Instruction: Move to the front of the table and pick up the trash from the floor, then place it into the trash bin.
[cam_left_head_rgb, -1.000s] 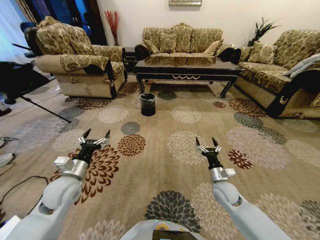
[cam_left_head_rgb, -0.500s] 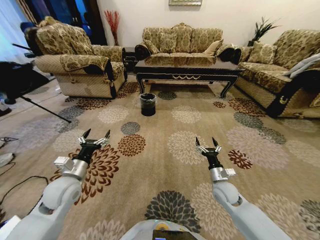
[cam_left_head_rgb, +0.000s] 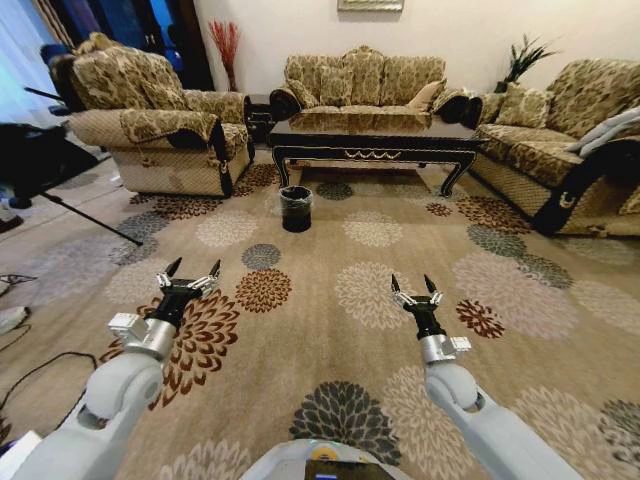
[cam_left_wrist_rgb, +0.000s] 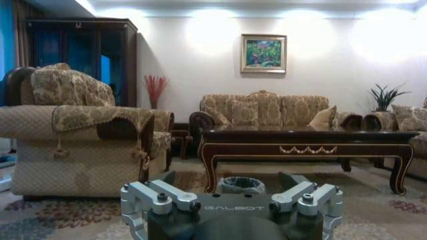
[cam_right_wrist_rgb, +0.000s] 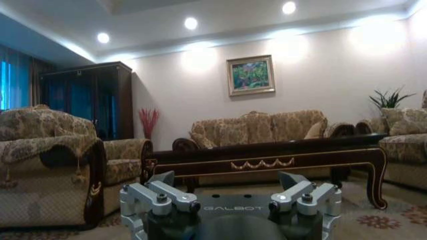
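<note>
The table (cam_left_head_rgb: 375, 140) of dark glossy wood stands far ahead across the flowered carpet, and also appears as the table (cam_left_wrist_rgb: 307, 146) and the table (cam_right_wrist_rgb: 267, 158) in the wrist views. The small black trash bin (cam_left_head_rgb: 295, 207) sits on the carpet by the table's left front leg; the trash bin (cam_left_wrist_rgb: 241, 186) shows between the left fingers. I cannot make out the trash on the floor from here. My left gripper (cam_left_head_rgb: 192, 270) and right gripper (cam_left_head_rgb: 414, 284) hover low over the carpet, both open and empty. The left gripper (cam_left_wrist_rgb: 230, 176) and right gripper (cam_right_wrist_rgb: 227, 179) point toward the table.
A patterned armchair (cam_left_head_rgb: 150, 120) stands at the left, a sofa (cam_left_head_rgb: 365, 80) behind the table, another sofa (cam_left_head_rgb: 570, 140) at the right. A black stand with a tripod leg (cam_left_head_rgb: 60, 175) and cables (cam_left_head_rgb: 20, 370) lie at the left. Open carpet stretches between me and the table.
</note>
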